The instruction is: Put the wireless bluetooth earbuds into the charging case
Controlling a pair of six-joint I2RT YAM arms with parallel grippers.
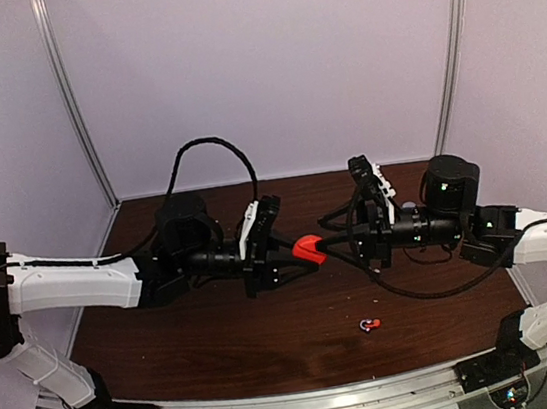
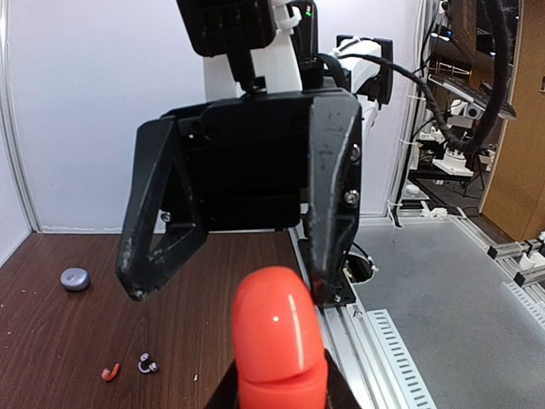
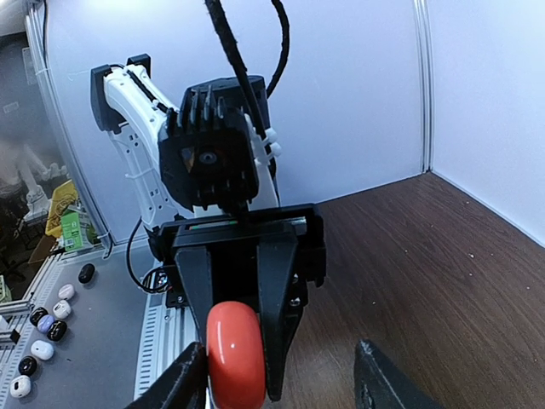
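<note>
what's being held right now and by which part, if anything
The left gripper pinches the red rounded plastic charging case by its back end, with the domed end jutting past its fingertips. The right gripper faces it, open and holding nothing.

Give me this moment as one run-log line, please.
left gripper: shut on red case, mid-air | right gripper: open, facing case | earbuds: on table, not inserted

Table point(image 1: 201, 345): dark brown wood-grain surface. Lying directly on it, right of centre towards the near edge: one red earbud point(image 2: 110, 371) and one silvery-grey earbud point(image 2: 149, 365), close together, not touching. A small grey round case point(image 2: 75, 279) lies well apart from them.
</note>
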